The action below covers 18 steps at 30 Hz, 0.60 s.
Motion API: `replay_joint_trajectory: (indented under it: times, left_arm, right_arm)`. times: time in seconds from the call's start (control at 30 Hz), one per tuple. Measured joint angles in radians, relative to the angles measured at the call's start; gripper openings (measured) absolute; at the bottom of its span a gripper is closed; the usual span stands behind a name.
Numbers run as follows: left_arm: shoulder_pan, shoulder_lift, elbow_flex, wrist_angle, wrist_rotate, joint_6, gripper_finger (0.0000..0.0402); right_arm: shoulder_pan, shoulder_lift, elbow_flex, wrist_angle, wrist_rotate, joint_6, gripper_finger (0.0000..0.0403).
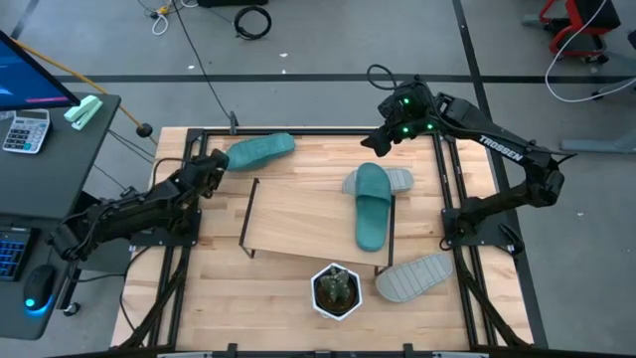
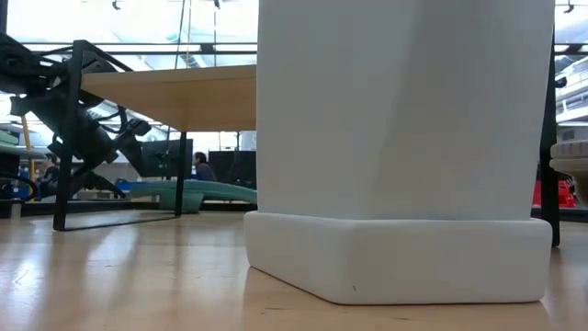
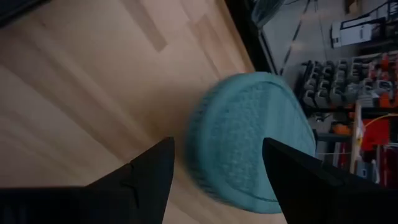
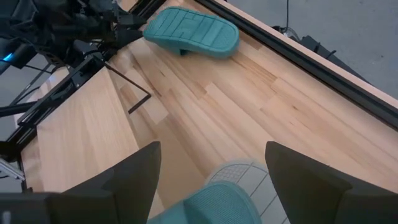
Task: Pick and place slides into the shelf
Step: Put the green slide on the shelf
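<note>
One teal slide (image 1: 260, 151) lies sole-up on the table near its far edge, also seen as the teal slide (image 3: 249, 140) in the left wrist view. My left gripper (image 1: 213, 165) is closed on that slide's left end, with its fingers on either side of the end. The second teal slide (image 1: 373, 206) lies on the right part of the shelf (image 1: 298, 214) top. A grey slide (image 1: 397, 181) shows partly under its far end. The other grey slide (image 1: 415, 276) rests on the table at the near right. My right gripper (image 1: 378, 145) hangs open above the far right area and holds nothing.
A white pot with a green plant (image 1: 336, 290) stands at the near edge and fills most of the low view as the white pot (image 2: 404, 147). Black frame rails (image 1: 447, 189) run along the table's sides. A desk with a calculator (image 1: 25, 129) stands off the table's left.
</note>
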Motion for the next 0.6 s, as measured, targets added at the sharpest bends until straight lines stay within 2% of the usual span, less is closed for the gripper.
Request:
replay_joint_trajectory:
  times: [0.27,0.6]
  left_arm:
    - [-0.001,0.000,0.000,0.037,0.021,-0.017,0.0248]
    - [-0.001,0.000,0.000,0.102,-0.016,0.013,0.0260]
  right_arm:
    - [0.000,0.000,0.000,0.000,0.000,0.001,0.0295]
    - [0.000,0.000,0.000,0.000,0.000,0.001,0.0295]
